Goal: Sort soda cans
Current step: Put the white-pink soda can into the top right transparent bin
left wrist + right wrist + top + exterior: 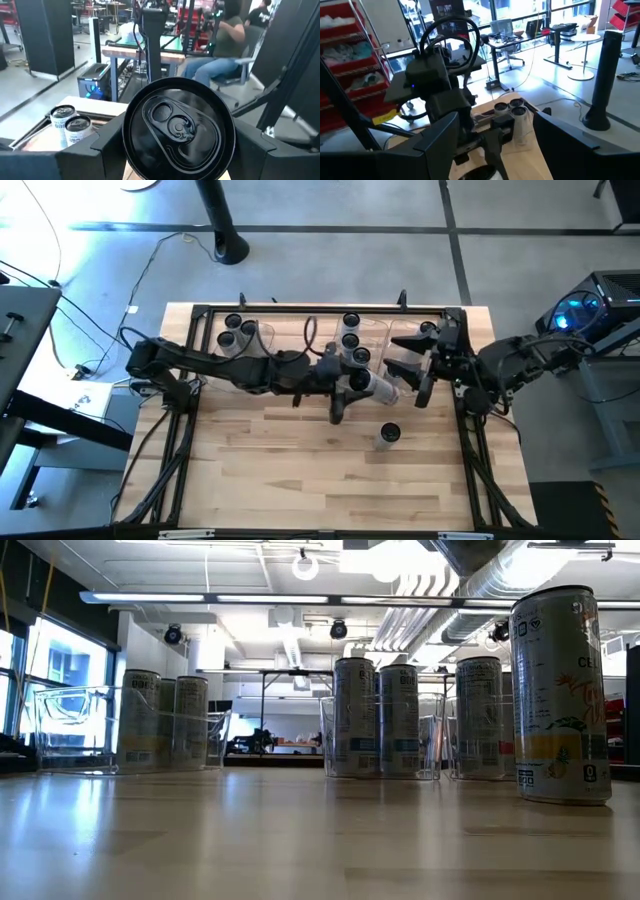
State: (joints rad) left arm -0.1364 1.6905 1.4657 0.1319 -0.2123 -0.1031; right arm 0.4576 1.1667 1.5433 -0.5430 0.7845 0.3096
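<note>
- Cans stand in three clear bins along the far edge of the bench [300, 470]: three in the left bin [235, 337], three or so in the middle bin [345, 330], one at least in the right bin [425, 330].
- Left gripper [177, 165] is over the middle of the bench, just in front of the middle bin, with its jaws clamped on a can [177, 127]; the left wrist view looks straight onto that can's dark top and pull tab, and the high view shows it lying on its side in the grip, off the bench.
- Right gripper [415, 370] hovers by the right bin, jaws spread and holding nothing.
- Loose can [389, 436] stands upright alone on the bare wood, nearer the front than the bins and just right of centre; in the low view it is the large can at the right, well apart from the rest.
- Two cans [70, 127] of the right bin show past the held can in the left wrist view.
- Person [227, 42] sits on a chair in the room beyond the bench.
</note>
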